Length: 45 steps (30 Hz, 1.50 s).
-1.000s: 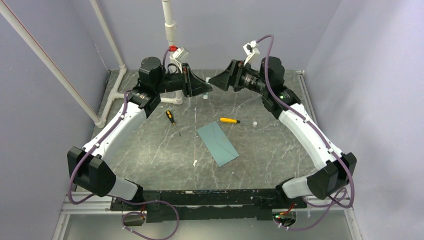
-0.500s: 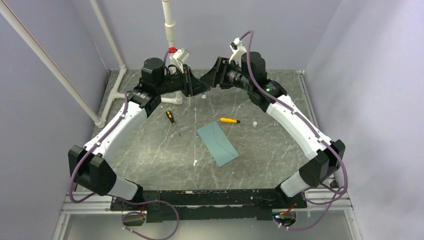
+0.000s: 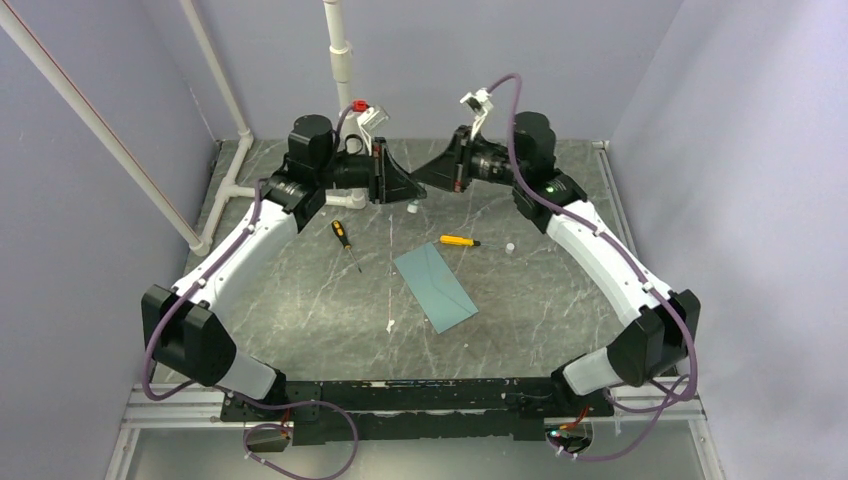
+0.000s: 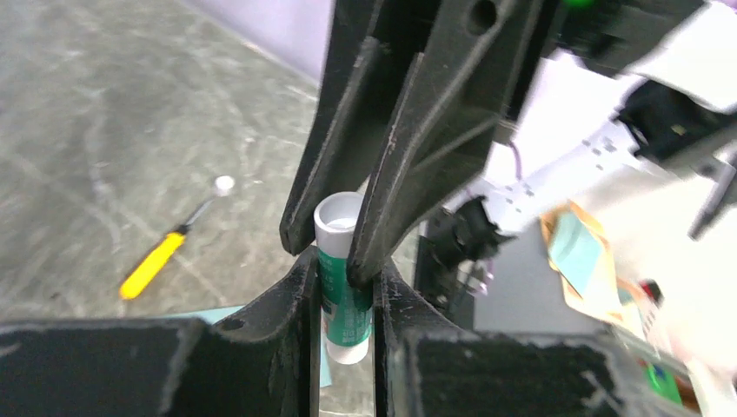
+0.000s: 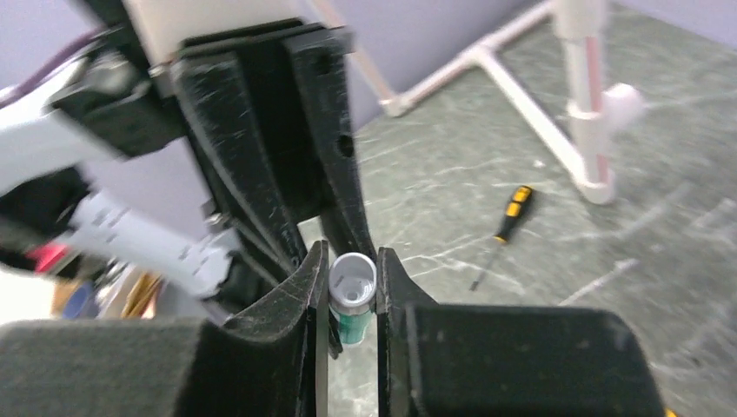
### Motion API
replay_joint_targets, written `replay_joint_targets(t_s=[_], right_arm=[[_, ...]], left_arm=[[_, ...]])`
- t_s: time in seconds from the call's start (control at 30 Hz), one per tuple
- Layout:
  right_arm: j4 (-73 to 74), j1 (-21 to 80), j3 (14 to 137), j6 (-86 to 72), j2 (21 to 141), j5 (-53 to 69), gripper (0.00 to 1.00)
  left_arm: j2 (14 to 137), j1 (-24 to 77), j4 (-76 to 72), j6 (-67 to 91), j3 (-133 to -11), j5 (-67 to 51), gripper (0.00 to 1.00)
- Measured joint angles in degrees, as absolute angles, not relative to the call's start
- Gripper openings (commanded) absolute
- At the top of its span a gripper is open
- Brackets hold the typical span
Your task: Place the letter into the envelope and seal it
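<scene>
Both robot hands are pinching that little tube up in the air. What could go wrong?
The green-and-white tube is pinched only by the tips of the left gripper and the right gripper, so it might slip and drop to the table. The two grippers nearly touch and could bump each other.

Overhead rear view; opposed close wrist views, one tube in both.

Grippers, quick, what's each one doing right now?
Left gripper: closed on the glue stick, green body.
Right gripper: closed on its white end.
</scene>
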State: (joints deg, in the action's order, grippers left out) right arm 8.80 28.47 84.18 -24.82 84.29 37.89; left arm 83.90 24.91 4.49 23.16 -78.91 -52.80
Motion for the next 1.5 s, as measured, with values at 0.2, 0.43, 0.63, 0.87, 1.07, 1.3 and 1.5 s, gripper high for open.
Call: replay_joint_targets(t_s=[0.2,0.43,0.63,0.87,1.07,1.3,1.5], right_arm=[[-12.01,24.4,77.17,-31.59,81.89,61.65,0.0],[-22.61,24.51,76.71,-35.42,81.87,68.82,0.63],[-5.23,25.61,81.87,-32.82,81.69,47.48,0.74],[4.73,27.22,81.84,-37.52,81.62,29.87,0.42],[7.03,28.95,82.04,-38.52,82.7,29.19,0.29],[7.42,28.71,82.5,-35.68,83.4,31.9,0.0],[-1.26,25.67,79.42,-32.6,82.76,46.85,0.0]], left_arm=[[84.18,25.36,-3.29,26.15,-79.11,-67.02,0.02],[84.09,25.47,-10.5,31.16,-79.42,-73.97,0.02],[84.25,25.32,-1.45,24.6,-80.27,-64.38,0.02],[84.25,25.32,2.0,23.14,-80.2,-52.45,0.02],[84.25,25.32,2.92,23.18,-79.92,-48.51,0.03],[84.09,25.28,3.79,23.83,-79.81,-48.62,0.02],[84.03,24.97,1.19,23.77,-79.68,-56.69,0.02]])
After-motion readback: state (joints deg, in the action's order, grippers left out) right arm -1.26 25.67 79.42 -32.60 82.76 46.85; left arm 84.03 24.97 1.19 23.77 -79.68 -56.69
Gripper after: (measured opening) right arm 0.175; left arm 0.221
